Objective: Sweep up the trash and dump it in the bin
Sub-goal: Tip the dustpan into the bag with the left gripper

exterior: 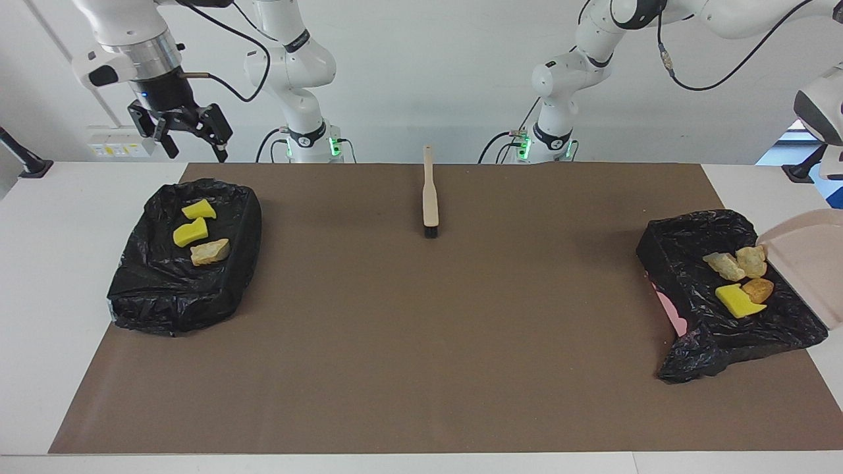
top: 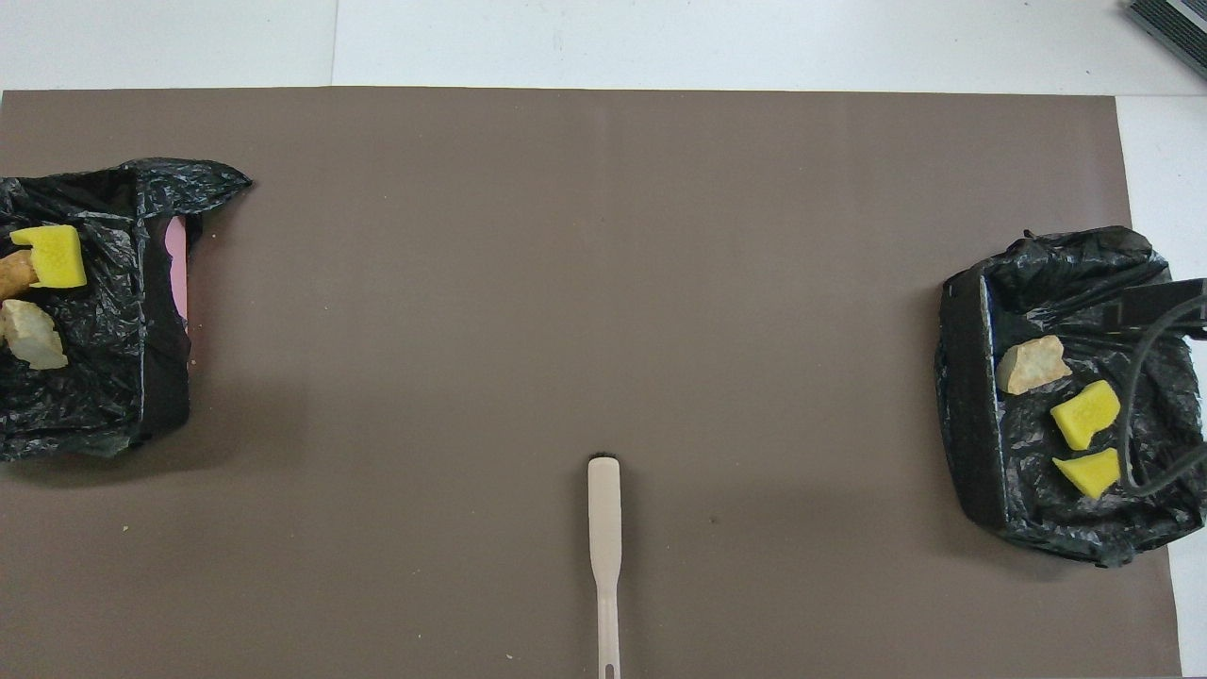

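**Figure. Table with 2 lined bins, facing and overhead views.**

The trash point(exterior: 737, 301), 7 small foam and sponge chunks in yellow, tan and orange-brown, lies in 2 groups. 4 chunks rest inside the black-bag-lined bin point(exterior: 678, 263) at 3 o'clock of the facing view, at the left arm's end of the table. 3 more chunks point(exterior: 190, 232) rest inside a second black-bag-lined bin point(exterior: 171, 303) at 9 o'clock, at the right arm's end.

The right gripper point(exterior: 181, 131) hangs raised above the second bin, at about 12 o'clock from its chunks in the facing view. Its fingers are spread, hold nothing and are well apart from the trash.

The left gripper is outside both views. Its fingers are partly closed, but what they pinch cannot be told. The left arm's base, links and wrist point(exterior: 820, 112) show.

A pale beige-pink plastic dustpan point(exterior: 807, 263) stands tilted at the first bin's outer rim, just beside the 4 chunks.

The brown mat point(exterior: 421, 342) is bare between the bins. A beige brush with dark bristles point(exterior: 430, 197) lies at 12 o'clock of the facing view, handle toward the robots and well apart from both bins.
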Available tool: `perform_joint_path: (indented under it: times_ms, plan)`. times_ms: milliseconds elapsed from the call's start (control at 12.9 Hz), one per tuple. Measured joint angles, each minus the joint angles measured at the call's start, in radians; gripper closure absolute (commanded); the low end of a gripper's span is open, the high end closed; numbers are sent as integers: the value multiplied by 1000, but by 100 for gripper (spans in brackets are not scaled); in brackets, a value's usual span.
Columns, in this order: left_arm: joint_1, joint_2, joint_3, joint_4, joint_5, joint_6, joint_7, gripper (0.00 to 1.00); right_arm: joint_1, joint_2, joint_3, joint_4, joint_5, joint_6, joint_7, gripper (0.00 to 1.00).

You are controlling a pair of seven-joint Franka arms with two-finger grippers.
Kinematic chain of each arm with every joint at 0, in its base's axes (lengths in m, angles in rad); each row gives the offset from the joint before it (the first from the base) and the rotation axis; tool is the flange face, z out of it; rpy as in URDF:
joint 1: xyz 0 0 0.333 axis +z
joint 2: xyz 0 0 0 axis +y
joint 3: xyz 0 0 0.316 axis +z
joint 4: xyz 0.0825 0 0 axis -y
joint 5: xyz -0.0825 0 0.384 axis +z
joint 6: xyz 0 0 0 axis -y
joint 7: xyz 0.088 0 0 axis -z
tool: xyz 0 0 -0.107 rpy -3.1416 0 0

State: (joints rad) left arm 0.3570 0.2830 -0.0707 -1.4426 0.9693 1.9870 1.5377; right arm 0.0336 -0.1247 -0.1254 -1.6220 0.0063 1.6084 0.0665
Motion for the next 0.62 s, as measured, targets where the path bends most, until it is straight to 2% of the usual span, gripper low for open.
perform_joint_path:
  times_ms: [232,387,619]
  plan:
    - [-55,-20,0,3,60,-93,-2,100,-25,1,3,9,0,-3,-18,0]
    - [-95,-37,-4,12,52,-174,-18,100,-25,0,17,9,0,-28,-18,0]
    - [-122,-95,-10,12,-131,-301,-78,100,-25,-5,28,9,0,-59,-18,0]
